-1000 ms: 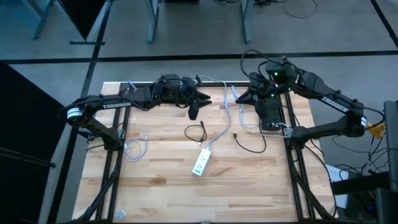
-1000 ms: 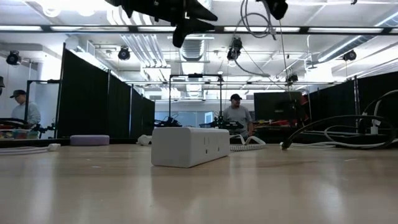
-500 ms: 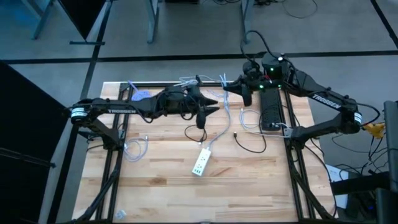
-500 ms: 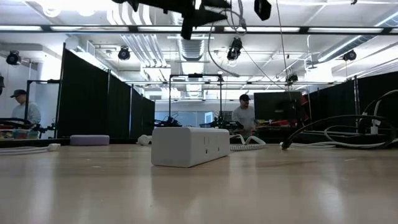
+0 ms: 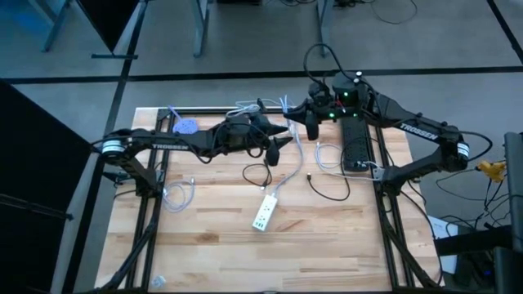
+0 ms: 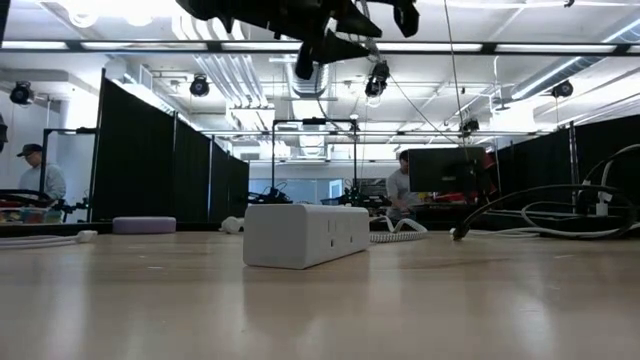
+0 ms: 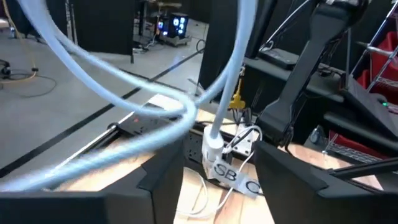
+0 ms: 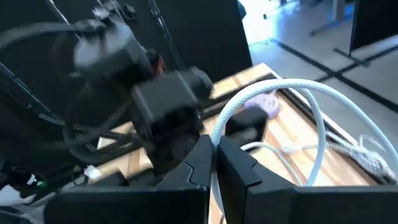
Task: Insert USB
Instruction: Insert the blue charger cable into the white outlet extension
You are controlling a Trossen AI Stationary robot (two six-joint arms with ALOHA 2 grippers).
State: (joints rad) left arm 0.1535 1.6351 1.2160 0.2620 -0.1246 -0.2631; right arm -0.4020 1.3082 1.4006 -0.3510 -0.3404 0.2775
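A pale, braided, fabric-covered cable [image 5: 299,155] is looping in wide curves from the far middle of the table down to a white, glossy, box-shaped power strip [image 5: 263,214] that is lying flat near the centre of the board. In the left wrist view the cable's white moulded plug [image 7: 214,149], the USB end, is hanging between the two dark fingers of the left gripper [image 5: 278,147], which are standing spread well apart and are not touching it. The right gripper [image 5: 311,124] is hovering just beside the left one, over the far middle, its matte black fingers pressed together on the pale cable, which is arching away in a hoop in its wrist view. A long black ridged power bar [image 5: 354,145] is lying along the right edge, and thin black cords [image 5: 260,173] are curling nearby. The table [image 5: 204,245] is showing light, banded butcher-block wood inside a black metal frame. Beyond it the room is showing black curtain partitions, ceiling strip lights and a person [image 6: 30,175] at the far left.
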